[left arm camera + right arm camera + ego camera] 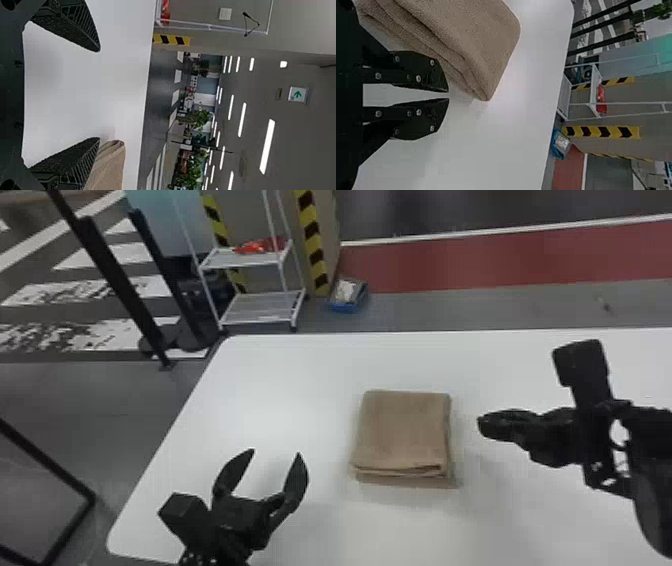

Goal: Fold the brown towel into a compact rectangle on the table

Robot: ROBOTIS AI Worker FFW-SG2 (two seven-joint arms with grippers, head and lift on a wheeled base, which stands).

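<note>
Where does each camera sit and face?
Head view: on the head, facing forward and down at the folded brown towel and white table; black left gripper, black right gripper.
Left wrist view: left wrist, facing across table into room; left gripper.
Right wrist view: right wrist, facing past towel; right gripper.
All share towel, table.

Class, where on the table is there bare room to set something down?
Free: the strip between the towel and the table's far edge, and the patch left of the towel, beyond the left end effector. Crowded: the towel's right side, near the right end effector.
</note>
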